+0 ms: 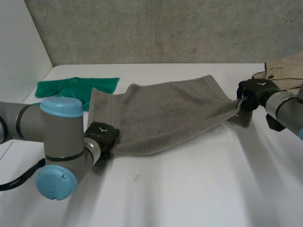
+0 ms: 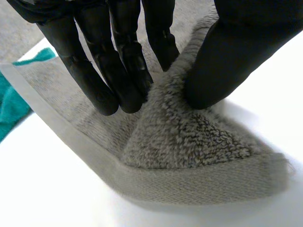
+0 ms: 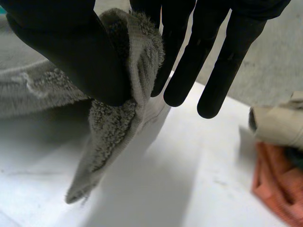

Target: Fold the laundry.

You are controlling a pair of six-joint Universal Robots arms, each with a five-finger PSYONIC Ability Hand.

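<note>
Now the grey terry towel (image 1: 165, 113) is spread across the middle of the white surface (image 1: 189, 189), drawn out between both hands. The left hand (image 1: 102, 135) is at about 8 o'clock from the towel's centre, at its near left corner. In the left wrist view its fingers (image 2: 118, 61) and thumb are closed together on a raised fold of the terry, just behind the flat woven hem. The right hand (image 1: 253, 92) is at about 3 o'clock, at the towel's right end. In the right wrist view its thumb (image 3: 71, 47) presses the cloth against one finger while the other fingers stay straight, and the towel's corner hangs down from this pinch above the surface. A crumpled green cloth (image 1: 75, 87) lies at about 10 o'clock from the towel, partly under its left edge. A beige garment (image 1: 284, 71) lies at about 2 o'clock, behind the right hand, with an orange cloth (image 3: 279, 184) just beside it.
</note>
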